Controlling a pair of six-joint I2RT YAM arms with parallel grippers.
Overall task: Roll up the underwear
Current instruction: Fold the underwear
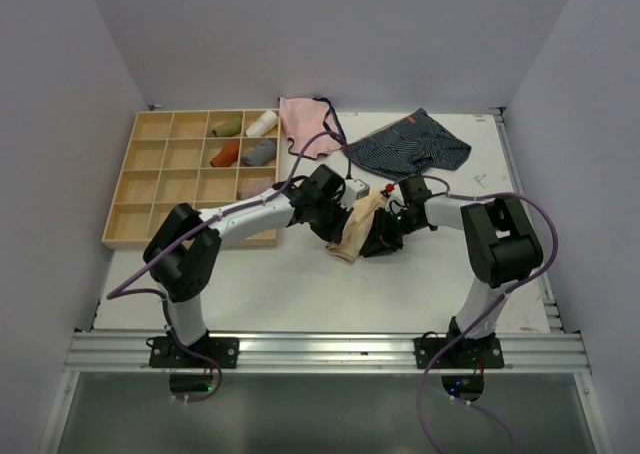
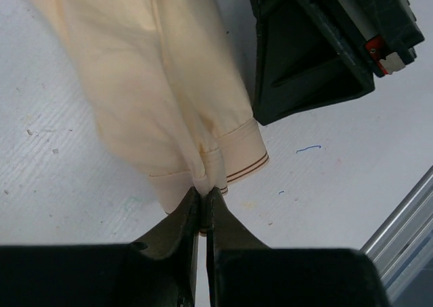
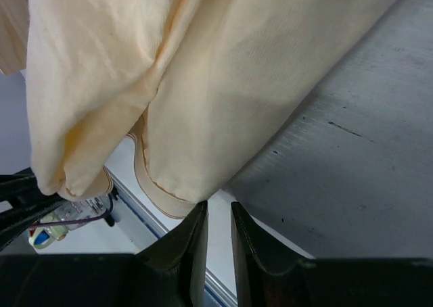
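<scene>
Your left claw [image 2: 203,211] is pinched tight on the hem of the underwear [image 2: 155,84]. The cloth runs in a bunched strip between both claws, over the middle of the bench [image 1: 300,284]. Your right claw [image 3: 218,219] shows a narrow slit at the cloth's edge; whether it grips, you cannot tell.

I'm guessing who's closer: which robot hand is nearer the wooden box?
Left. The left gripper is just right of the wooden box, pinching the underwear; the right gripper is farther right, at the cloth's edge.
</scene>
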